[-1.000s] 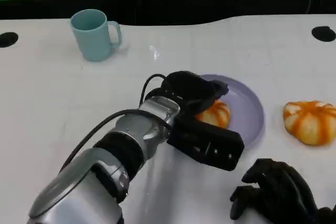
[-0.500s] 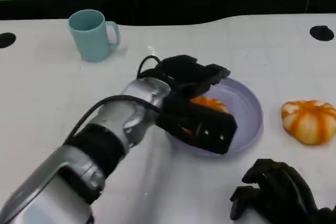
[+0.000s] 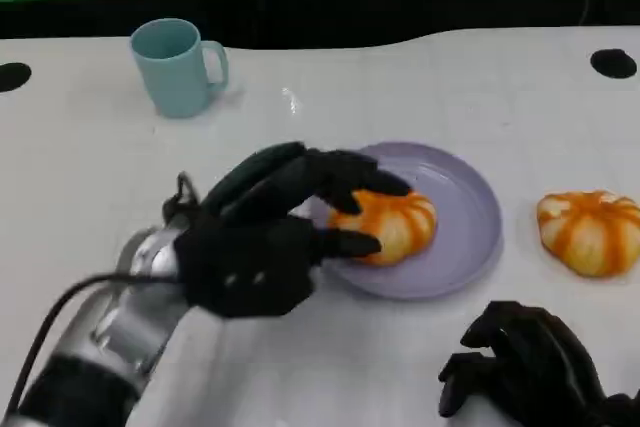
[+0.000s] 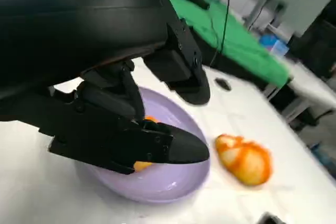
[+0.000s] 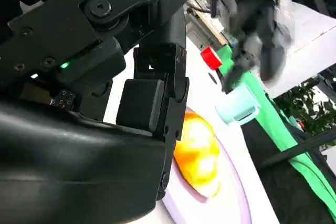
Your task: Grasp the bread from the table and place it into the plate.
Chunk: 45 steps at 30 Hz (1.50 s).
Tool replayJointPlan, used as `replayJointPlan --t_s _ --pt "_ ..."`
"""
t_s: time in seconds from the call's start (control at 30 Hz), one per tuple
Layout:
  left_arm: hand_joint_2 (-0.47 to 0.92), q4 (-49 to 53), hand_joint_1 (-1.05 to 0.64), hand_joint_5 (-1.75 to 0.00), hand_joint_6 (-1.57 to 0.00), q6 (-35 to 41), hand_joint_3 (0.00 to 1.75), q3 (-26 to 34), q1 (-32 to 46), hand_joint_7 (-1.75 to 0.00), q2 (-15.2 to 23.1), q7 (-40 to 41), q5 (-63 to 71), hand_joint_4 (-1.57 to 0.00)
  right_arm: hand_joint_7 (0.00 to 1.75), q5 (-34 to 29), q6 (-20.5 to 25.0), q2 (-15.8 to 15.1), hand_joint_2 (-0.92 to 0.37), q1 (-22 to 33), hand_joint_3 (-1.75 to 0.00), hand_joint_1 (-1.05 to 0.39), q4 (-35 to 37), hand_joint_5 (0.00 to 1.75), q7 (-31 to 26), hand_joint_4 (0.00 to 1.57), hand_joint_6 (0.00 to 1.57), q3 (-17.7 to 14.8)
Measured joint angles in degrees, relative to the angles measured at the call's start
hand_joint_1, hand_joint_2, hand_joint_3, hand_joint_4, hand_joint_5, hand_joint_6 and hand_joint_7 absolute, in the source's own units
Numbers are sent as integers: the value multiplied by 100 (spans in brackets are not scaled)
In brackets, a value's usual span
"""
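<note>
**Bread's sitting in the plate, left hand spread right over it**

So the bread is lying in the purple plate, a bit toward the plate's near-left part, orange stripes facing up. The plate is around the middle of the white table, a little toward the right edge.

The left hand comes in from the near-left corner and sits just at the plate's left rim. Its fingers are spread apart and reach over the bread, with one lower finger tip right by the bread's near side. I honestly can't tell if any finger is touching it, but they aren't closed around it. In the left wrist view you see the same thing: the black fingers stick out over the plate with just a sliver of bread peeking out behind them.

The right hand is down at the near-right corner with fingers curled in and nothing in them.

Other stuff: a second bread lies on the table near the right edge, apart from the plate. A light blue mug stands upright toward the far-left corner, handle pointing right.
</note>
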Motion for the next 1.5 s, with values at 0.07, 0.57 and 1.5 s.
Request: replayJointPlan --t_s 0.07,0.57,1.5 --pt "92 197 -62 -171 -62 -508 39 226 230 -133 -135 42 -429 -65 39 1 0 9 -72 0 0 -105 -4 74 0 157 157 3" --pt "92 -981 -67 -175 -58 119 37 941 2117 -175 -704 -1514 -3349 -75 36 11 33 -2 -73 151 -1 -103 -175 73 4 157 157 21" --pt "92 -1787 -72 -175 -68 2630 24 1732 3204 -175 -923 -2558 -4796 -91 33 51 146 -24 -72 164 0 -103 -281 70 17 157 157 -15"
